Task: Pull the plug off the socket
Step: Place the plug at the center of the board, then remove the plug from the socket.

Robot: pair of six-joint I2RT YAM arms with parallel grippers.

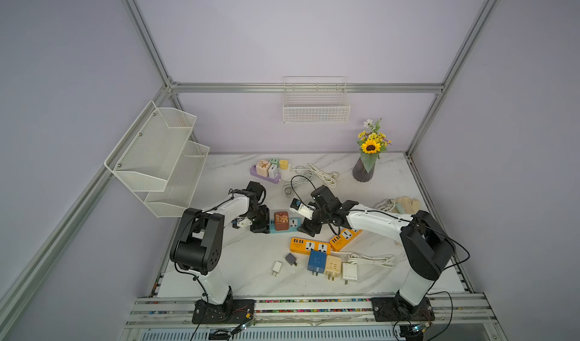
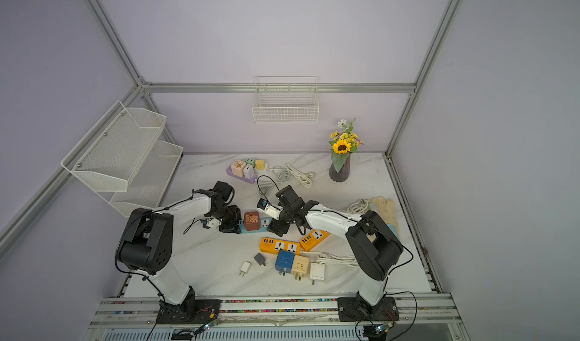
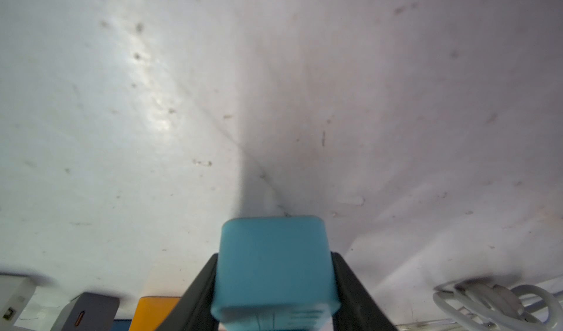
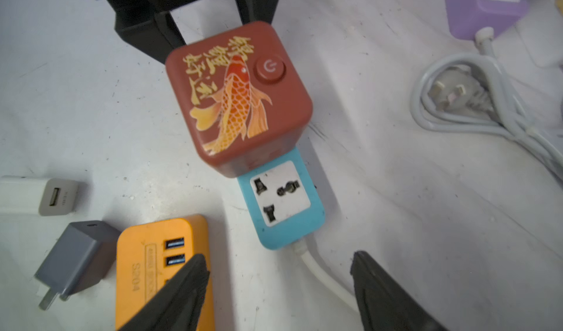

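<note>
Plainly, left pincer (image 3: 274, 261) tight on blue socket strip (image 4: 316, 213), right pincer (image 4: 278, 257) agape near koi-printed plug (image 4: 240, 97); "S204" on orange strip (image 4: 143, 253).

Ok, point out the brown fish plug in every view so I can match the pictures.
In a top view: brown fish plug just below picture centre.
In a top view: below and slightly left of centre.
Left wrist: not in it.
Right wrist: fills the middle, fish face up, beside a free white socket.
Shared landmark: the blue power strip it is plugged into, seen in all four.
</note>
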